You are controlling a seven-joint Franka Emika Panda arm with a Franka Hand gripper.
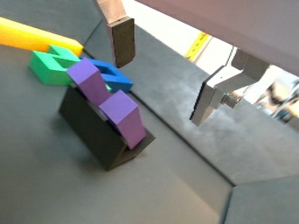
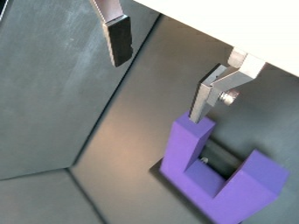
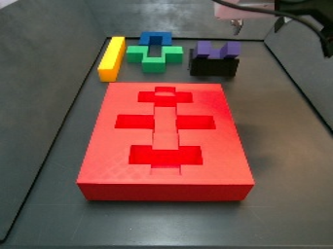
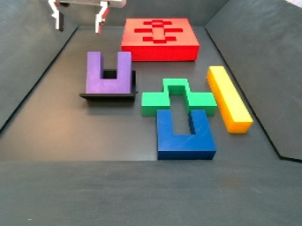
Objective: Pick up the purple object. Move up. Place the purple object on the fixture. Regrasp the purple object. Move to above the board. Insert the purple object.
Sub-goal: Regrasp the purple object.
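The purple object [image 4: 109,74], a chunky U-shaped block, rests on the black fixture [image 4: 113,96] with nothing holding it. Both side views show it [image 3: 216,51] on the fixture [image 3: 215,68], beyond the short end of the red board [image 3: 166,131]. My gripper [image 4: 79,25] hangs open and empty above the floor, off to one side of the block. In both wrist views the gripper [image 1: 162,90] [image 2: 158,90] has only bare grey wall or floor between its plates. There the purple object [image 1: 111,105] [image 2: 216,175] lies outside the jaws, close to one finger [image 2: 202,98].
A green cross-shaped block [image 4: 177,97], a blue block [image 4: 183,134] and a yellow bar [image 4: 230,97] lie beside the fixture. The board [image 4: 162,37] has cross-shaped recesses in its top. Dark walls enclose the floor on all sides.
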